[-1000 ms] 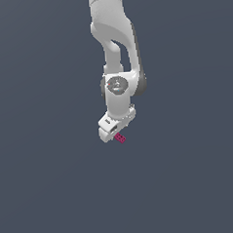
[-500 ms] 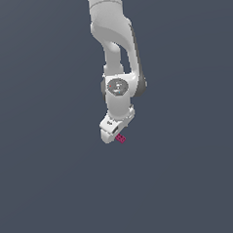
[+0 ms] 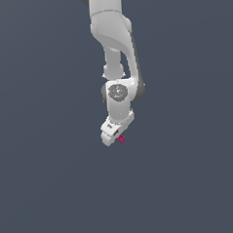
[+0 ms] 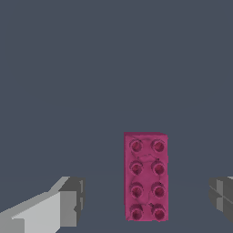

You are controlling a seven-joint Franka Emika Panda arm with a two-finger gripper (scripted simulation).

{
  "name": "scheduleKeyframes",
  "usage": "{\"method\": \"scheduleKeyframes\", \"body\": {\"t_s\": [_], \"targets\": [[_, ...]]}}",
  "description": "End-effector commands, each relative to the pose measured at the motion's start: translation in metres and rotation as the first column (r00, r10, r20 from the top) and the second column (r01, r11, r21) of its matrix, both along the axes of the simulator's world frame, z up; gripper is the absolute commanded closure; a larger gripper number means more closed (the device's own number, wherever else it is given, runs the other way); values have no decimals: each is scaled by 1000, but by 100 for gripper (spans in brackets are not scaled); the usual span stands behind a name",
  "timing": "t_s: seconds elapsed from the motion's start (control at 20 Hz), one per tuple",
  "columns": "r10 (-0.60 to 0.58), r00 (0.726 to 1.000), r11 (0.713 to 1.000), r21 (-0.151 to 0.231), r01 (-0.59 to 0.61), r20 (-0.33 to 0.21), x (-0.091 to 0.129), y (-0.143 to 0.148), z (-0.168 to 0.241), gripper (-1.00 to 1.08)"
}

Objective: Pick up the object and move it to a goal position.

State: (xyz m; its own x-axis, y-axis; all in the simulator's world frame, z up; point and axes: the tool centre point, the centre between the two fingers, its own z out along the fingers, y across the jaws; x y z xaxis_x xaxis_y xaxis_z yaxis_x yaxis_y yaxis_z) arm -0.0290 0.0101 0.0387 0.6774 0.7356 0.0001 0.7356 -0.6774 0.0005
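The object, a small magenta studded brick, lies flat on the dark grey floor. In the wrist view it sits between my two fingers, with a clear gap on each side. One fingertip is pale grey and the other fingertip shows only at the frame edge. My gripper is open and touches nothing. In the exterior view the white gripper hangs low, straight under the arm. The brick peeks out at its lower edge, toward the exterior view's right.
The white arm comes down from the top of the exterior view. Plain dark grey floor surrounds it on all sides, and no other objects are visible.
The wrist and gripper have come down a little toward the brick. The brick has stayed where it was.
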Motion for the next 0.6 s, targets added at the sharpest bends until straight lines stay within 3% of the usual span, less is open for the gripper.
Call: {"method": "scheduleKeyframes", "body": {"t_s": [0.0,0.35,0.4,0.55], "targets": [[1,1000,1000,0,-1,-1,-1,0,-13,-92],[2,1000,1000,0,-2,-1,0,0,-27,-92],[2,1000,1000,0,-2,-1,0,0,-27,108],[2,1000,1000,0,-2,-1,0,0,-27,108]]}}
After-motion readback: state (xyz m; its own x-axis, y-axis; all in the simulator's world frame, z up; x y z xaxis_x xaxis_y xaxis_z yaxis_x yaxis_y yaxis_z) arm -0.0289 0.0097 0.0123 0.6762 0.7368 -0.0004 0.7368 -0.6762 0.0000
